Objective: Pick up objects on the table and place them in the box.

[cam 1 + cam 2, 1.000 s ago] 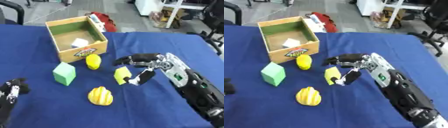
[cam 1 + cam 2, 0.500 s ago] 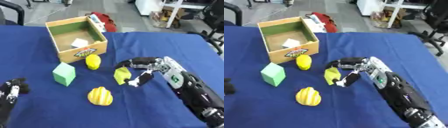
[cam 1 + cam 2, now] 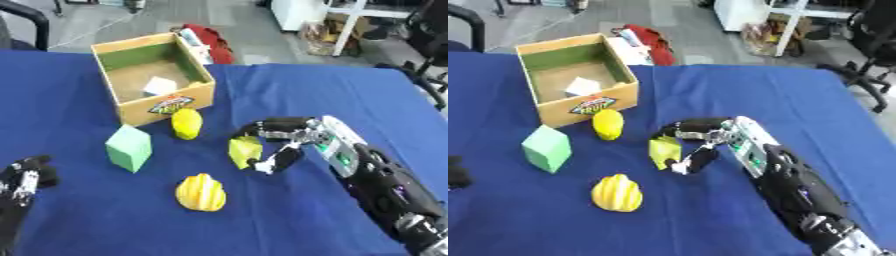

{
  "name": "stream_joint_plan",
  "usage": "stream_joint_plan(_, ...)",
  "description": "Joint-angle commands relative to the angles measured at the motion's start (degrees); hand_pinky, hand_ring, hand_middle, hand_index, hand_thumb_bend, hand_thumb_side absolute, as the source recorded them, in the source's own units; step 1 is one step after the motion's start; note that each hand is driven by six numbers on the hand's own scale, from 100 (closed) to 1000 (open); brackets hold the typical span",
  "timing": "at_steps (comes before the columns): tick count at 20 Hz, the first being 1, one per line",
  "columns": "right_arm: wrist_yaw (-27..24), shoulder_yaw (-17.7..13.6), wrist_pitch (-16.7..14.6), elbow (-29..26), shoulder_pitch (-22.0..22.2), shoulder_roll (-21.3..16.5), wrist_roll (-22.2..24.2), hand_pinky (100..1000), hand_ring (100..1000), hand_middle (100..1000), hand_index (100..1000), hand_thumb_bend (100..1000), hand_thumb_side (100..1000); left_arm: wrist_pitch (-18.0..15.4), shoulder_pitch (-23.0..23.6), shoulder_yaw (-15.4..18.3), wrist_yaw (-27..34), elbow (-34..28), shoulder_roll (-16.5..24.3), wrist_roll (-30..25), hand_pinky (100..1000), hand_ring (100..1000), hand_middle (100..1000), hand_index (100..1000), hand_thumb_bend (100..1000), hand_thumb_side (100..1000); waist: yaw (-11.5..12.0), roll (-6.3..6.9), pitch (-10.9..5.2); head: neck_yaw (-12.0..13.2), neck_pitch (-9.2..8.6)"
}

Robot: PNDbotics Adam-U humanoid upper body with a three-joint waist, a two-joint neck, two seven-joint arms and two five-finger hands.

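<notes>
1. One change: the right robot hand [image 3: 289, 142] has lowered to the tabletop [image 3: 289, 95], fingers now curling round the yellow-green block [image 3: 245, 151].
2. Box [image 3: 153, 75] lies far left of it; lift pending.

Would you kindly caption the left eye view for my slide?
Right hand curls around a yellow-green block on the blue table, near the wooden box.

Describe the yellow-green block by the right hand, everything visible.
The yellow-green block is a small faceted solid, plain and matte, standing on the blue table right of centre, below the lemon-shaped yellow piece. The right hand is curled round it: fingers arch over its top, the thumb comes in below on its right side. It is not lifted.
</notes>
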Motion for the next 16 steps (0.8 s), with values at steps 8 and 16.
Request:
stream_joint_plan(8,0.51,-2.18,-5.72,-1.73,-1.10,-0.92,-17.12,715,636,355,960,100,177,0.00,-0.64,0.15,-0.17,-0.71,0.89,0.34,637,560,534,723,100,735,-0.23,1.46,-0.34,0.22,-0.51)
stream_joint_plan(16,-0.21,-2.74,-5.87,-2.36,-4.28,-0.97,-27.78,682,586,297,937,100,177,0.02,-0.58,0.14,-0.15,-0.72,0.98,0.43,637,560,534,723,100,734,-0.23,1.52,-0.31,0.70,-0.20)
